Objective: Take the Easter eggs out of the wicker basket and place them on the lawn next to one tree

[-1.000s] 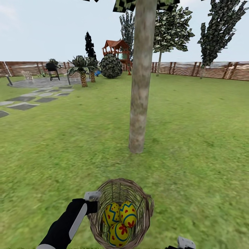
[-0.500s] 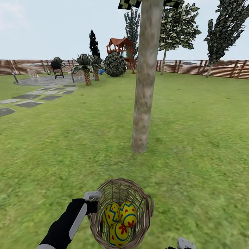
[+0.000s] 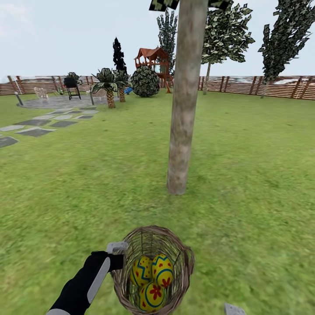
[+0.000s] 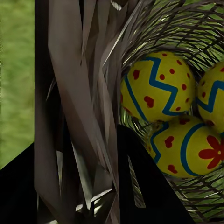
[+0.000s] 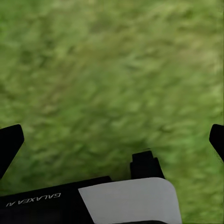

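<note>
The wicker basket (image 3: 177,239) is low in the head view, in front of me, with three Easter eggs (image 3: 152,295) inside it. They are yellow with blue zigzags and red marks. My left gripper (image 3: 117,257) is shut on the basket's left rim. The left wrist view looks past the woven wall (image 4: 84,116) onto the eggs (image 4: 156,84). A thick pale tree (image 3: 181,131) stands on the lawn (image 3: 245,175) a short way beyond the basket. A corner of my right gripper (image 3: 234,309) shows at the bottom edge. It hangs open over grass (image 5: 113,140), holding nothing.
Grey stepping stones (image 3: 35,131) lead to a paved circle with a grill (image 3: 72,85) at the far left. Short palms (image 3: 109,87), a round bush (image 3: 145,81), a wooden play tower (image 3: 151,59) and a slatted fence (image 3: 262,87) line the back. Open grass surrounds the trunk.
The view has shifted, so the tree stands slightly to the right and closer. The basket and left gripper keep their place in the view. The right gripper has sunk lower in the view.
</note>
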You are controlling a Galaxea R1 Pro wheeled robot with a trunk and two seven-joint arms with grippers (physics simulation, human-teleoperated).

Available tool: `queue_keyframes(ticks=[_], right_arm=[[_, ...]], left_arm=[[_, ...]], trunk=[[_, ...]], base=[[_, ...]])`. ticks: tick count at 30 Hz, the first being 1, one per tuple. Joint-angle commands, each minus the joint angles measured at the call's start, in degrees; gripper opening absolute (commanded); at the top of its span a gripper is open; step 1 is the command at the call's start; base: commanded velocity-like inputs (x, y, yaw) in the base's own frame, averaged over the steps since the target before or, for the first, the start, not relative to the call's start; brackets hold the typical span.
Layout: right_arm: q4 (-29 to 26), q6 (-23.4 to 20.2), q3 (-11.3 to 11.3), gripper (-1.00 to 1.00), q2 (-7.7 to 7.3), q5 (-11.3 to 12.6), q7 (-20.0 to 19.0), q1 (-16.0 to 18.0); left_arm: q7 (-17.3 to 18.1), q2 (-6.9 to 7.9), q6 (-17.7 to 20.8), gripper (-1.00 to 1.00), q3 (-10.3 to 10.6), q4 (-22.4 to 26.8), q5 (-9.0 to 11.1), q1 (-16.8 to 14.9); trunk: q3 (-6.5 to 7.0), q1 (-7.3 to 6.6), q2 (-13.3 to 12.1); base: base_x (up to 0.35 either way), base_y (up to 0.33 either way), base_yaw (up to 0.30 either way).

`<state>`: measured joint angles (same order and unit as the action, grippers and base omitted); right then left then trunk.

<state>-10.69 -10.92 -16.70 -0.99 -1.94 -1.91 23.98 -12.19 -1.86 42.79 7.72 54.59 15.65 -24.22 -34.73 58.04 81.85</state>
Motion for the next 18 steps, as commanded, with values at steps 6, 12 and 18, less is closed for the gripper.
queue_keyframes(ticks=[6, 12, 18], right_arm=[[-0.1, -0.3, -0.3, 1.00, -0.06, -0.3, -0.2, 0.0], [-0.1, -0.3, -0.3, 1.00, 0.01, -0.3, -0.2, 0.0], [-0.1, -0.3, -0.3, 1.00, -0.14, -0.3, -0.2, 0.0]], left_arm=[[-0.5, 0.03, 0.0, -1.00, 0.1, 0.1, 1.1, 0.0], [-0.5, 0.05, 0.0, -1.00, 0.1, 0.1, 1.1, 0.0], [-0.5, 0.02, 0.0, -1.00, 0.1, 0.1, 1.1, 0.0]], trunk=[[-0.05, 0.03, 0.0], [-0.05, 0.03, 0.0], [-0.05, 0.03, 0.0]], base=[[0.338, 0.000, 0.000], [0.338, 0.000, 0.000], [0.338, 0.000, 0.000]])
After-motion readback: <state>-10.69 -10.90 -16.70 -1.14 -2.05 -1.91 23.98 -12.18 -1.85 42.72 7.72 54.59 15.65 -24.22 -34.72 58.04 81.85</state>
